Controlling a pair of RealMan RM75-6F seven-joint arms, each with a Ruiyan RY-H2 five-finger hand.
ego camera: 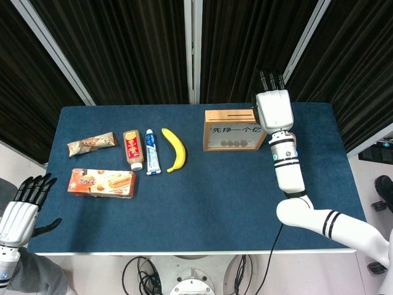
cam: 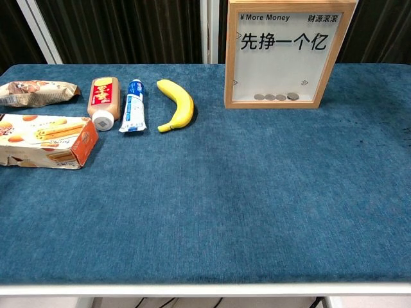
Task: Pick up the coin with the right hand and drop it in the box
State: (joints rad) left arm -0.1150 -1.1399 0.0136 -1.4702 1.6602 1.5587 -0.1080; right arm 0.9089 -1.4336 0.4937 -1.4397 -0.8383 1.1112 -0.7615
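Your right hand [ego camera: 274, 109] hovers above the right end of the wooden coin box [ego camera: 236, 129], back toward the head camera, dark fingers [ego camera: 271, 80] pointing away toward the curtain. The coin itself is hidden; you cannot tell whether the hand is pinching it or empty. If it is there, letting go off-line from the top slot [ego camera: 232, 114] could bounce it off the frame onto the blue table [ego camera: 202, 196] or behind the box. Several coins [cam: 276, 97] lie inside behind the clear front. Your left hand [ego camera: 23, 206] hangs empty off the table's near-left corner, fingers apart.
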